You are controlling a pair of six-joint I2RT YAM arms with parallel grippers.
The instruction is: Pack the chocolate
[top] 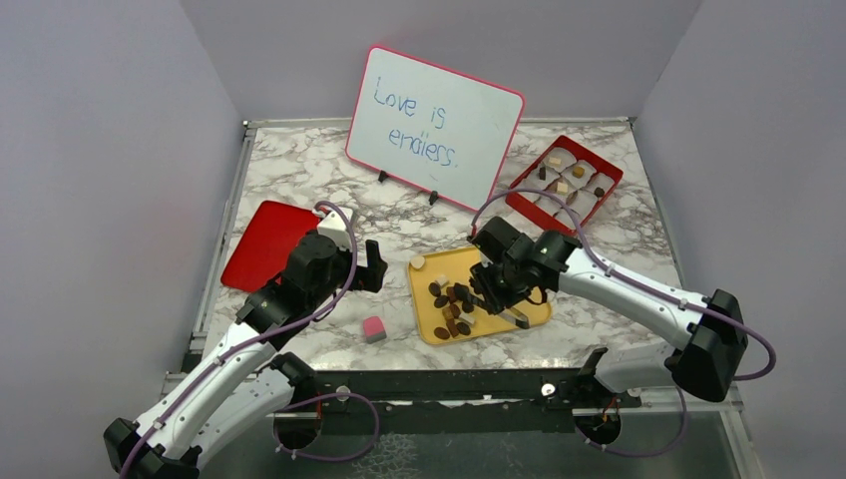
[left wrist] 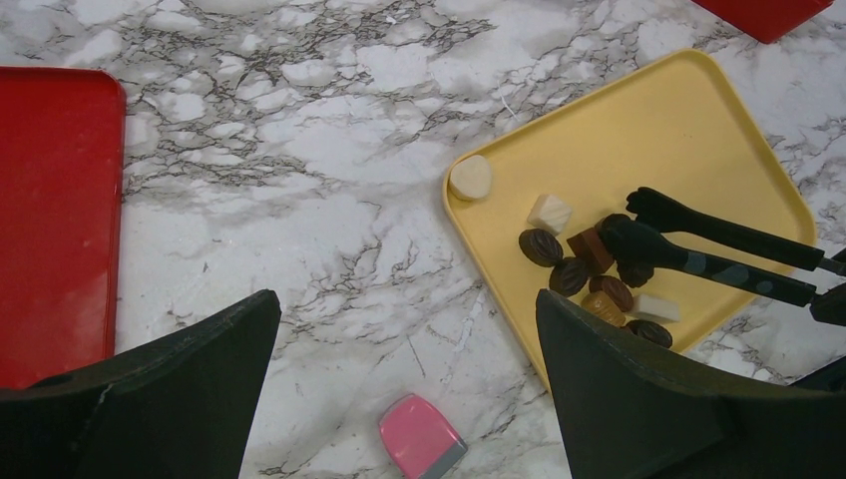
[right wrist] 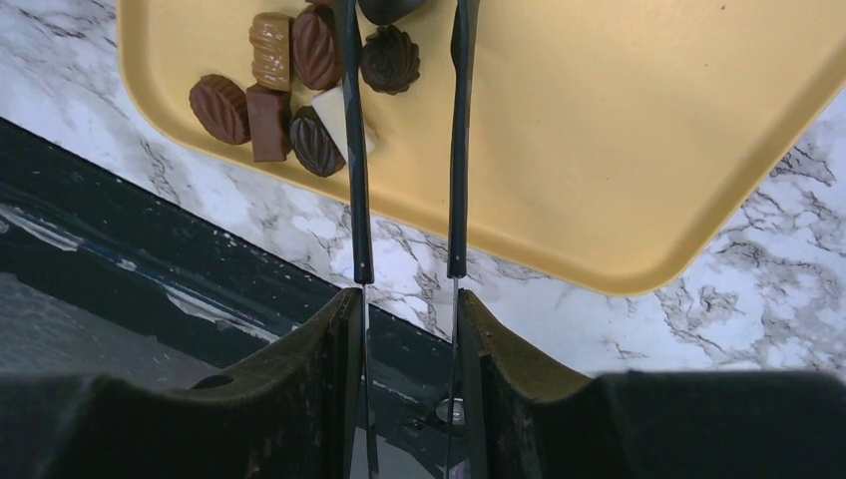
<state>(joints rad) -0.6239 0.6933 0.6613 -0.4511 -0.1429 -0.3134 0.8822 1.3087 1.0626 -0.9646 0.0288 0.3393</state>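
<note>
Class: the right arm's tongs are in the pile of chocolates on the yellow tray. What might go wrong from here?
1. The chocolates lie touching, so the tongs may drag neighbours or grab two.
2. A cream piece sits at the rim of the yellow tray; a bump could knock it off.

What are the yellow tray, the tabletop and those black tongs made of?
The yellow tray looks like matte moulded plastic: even colour, rounded raised rim. The tabletop looks like grey-veined white marble, possibly printed laminate; I cannot tell. The black tongs in the right pincer seem plastic or coated metal: thin, smooth.
</note>
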